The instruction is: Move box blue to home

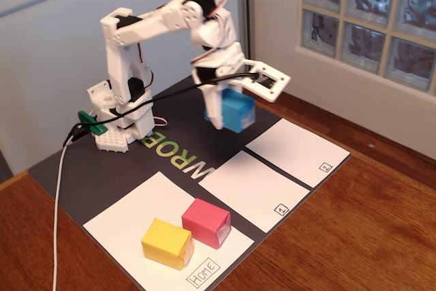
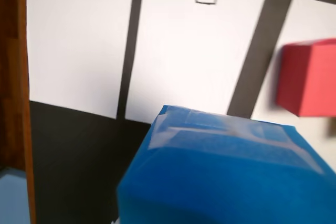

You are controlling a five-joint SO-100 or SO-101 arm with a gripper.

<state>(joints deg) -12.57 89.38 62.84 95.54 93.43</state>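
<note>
Pincer: upper centre of the fixed view, white, pointed downward, clamped on the box blue and holding it above the mat; fingertips not visible in the wrist view.

Table: brown wood, filling the lower right of the fixed view.

Mat: dark sheet on the table, carrying the arm base and all paper sheets; pale green lettering near its middle.

Arm: white, folded over from its base at the left of the fixed view; a green clamp at the base, a white cable trailing toward the lower left.

Home: largest white sheet, lower centre of the fixed view, boxed label at its lower corner.

Sheet "1": white, centre right of the fixed view; upper centre of the wrist view.

Sheet "2": white, right of sheet "1" in the fixed view; upper left of the wrist view.

Box blue: filled the lower half of the wrist view, clear tape on its top face.

Pink block: on home, just beside the yellow block; whether they touched could not be told. Pink block also at the right edge of the wrist view.
</note>
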